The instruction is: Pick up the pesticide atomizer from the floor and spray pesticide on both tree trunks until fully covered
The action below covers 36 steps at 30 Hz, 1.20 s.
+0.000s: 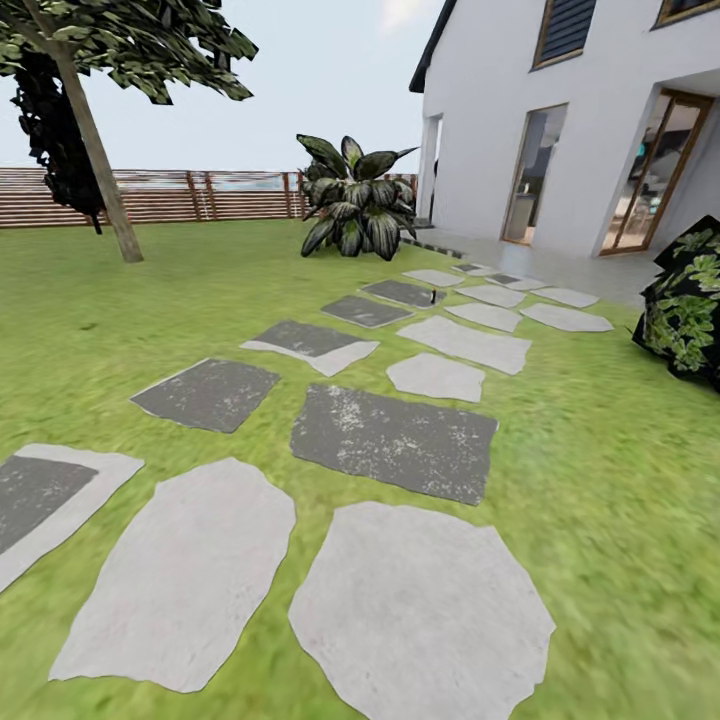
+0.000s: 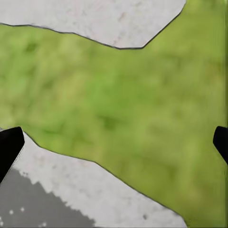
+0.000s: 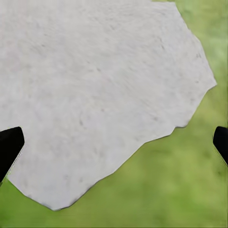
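Observation:
One tree stands at the back left of the lawn (image 1: 90, 330), and its leaning grey-brown tree trunk (image 1: 97, 160) is bare up to the leaves. A small dark upright thing (image 1: 432, 297) sits on a far stepping stone; it is too small to tell whether it is the pesticide atomizer. In the left wrist view my left gripper (image 2: 114, 145) is open over grass between two stones, nothing between its black fingertips (image 2: 9, 147). In the right wrist view my right gripper (image 3: 114, 145) is open too, over a pale stone slab (image 3: 95, 85) and its grassy edge.
A path of grey and pale stepping stones (image 1: 395, 435) runs from near me toward the white house (image 1: 560, 120) at the right. A broad-leaved plant (image 1: 355, 205) stands beside the path's far end. A dark bush (image 1: 690, 300) is at the right. A slatted wooden fence (image 1: 200, 195) closes the back.

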Available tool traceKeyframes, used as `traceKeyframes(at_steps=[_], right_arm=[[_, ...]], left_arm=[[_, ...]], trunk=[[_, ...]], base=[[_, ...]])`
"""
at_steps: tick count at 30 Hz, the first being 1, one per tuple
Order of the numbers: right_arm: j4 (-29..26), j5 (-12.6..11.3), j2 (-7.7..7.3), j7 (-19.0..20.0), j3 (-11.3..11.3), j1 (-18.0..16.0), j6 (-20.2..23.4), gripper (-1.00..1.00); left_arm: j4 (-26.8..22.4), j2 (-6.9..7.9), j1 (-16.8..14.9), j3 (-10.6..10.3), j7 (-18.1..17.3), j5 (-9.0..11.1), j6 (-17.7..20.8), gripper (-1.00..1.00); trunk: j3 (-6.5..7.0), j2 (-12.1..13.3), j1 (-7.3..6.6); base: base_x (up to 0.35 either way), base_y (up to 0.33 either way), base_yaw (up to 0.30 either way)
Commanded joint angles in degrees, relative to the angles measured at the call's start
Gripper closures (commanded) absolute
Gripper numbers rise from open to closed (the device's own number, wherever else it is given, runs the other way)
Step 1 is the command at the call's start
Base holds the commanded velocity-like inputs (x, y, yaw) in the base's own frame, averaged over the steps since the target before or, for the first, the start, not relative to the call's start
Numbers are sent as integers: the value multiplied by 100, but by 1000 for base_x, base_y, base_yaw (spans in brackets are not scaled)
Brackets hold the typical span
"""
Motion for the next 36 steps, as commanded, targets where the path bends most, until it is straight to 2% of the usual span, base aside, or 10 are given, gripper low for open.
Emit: traceKeyframes(at_steps=[1, 36], right_arm=[[4, 2, -1, 7, -1, -3, -17, -100], [4, 2, -1, 7, -4, -3, -17, -100]], left_arm=[[3, 1, -2, -10, -5, 57, -23, -100], [3, 1, -2, -10, -5, 49, -23, -100]], trunk=[[-5, -2, 2], [-5, -2, 2]], base=[[340, 0, -5], [340, 0, -2]])
